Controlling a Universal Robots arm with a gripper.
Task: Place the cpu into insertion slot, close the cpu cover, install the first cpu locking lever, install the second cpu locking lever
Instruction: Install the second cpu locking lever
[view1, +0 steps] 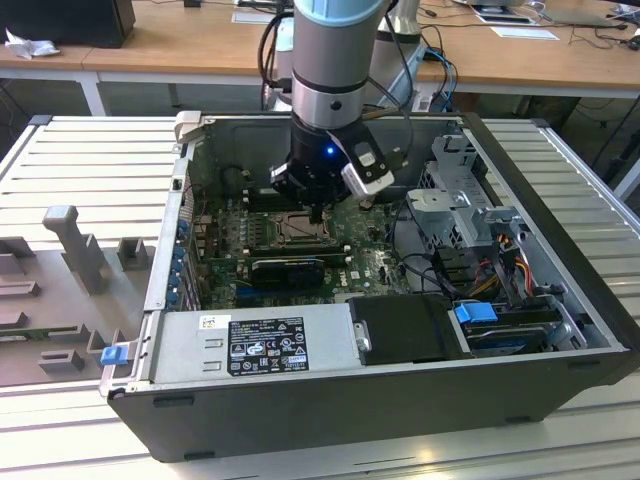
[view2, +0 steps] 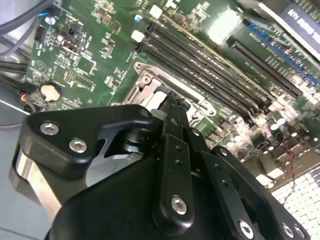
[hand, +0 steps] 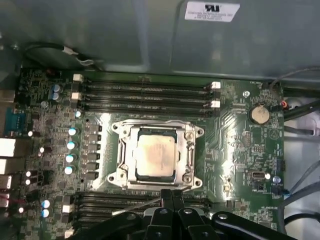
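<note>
The pale silver-beige square cpu (hand: 155, 156) sits in the black-framed insertion slot (hand: 131, 172), the dark-silver cpu cover (hand: 190, 150) flat around it, long black memory slots (hand: 145, 90) on both sides. The black gripper's (hand: 172, 196) jaws are pressed together at the socket's edge.

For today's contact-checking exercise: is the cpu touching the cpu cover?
Touching. In the first wrist view the cpu cover lies closed, framing the cpu, with its window edges on the chip's rim.

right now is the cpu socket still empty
No. In the first wrist view the cpu lies in the insertion slot, with the cpu cover closed around it.
</note>
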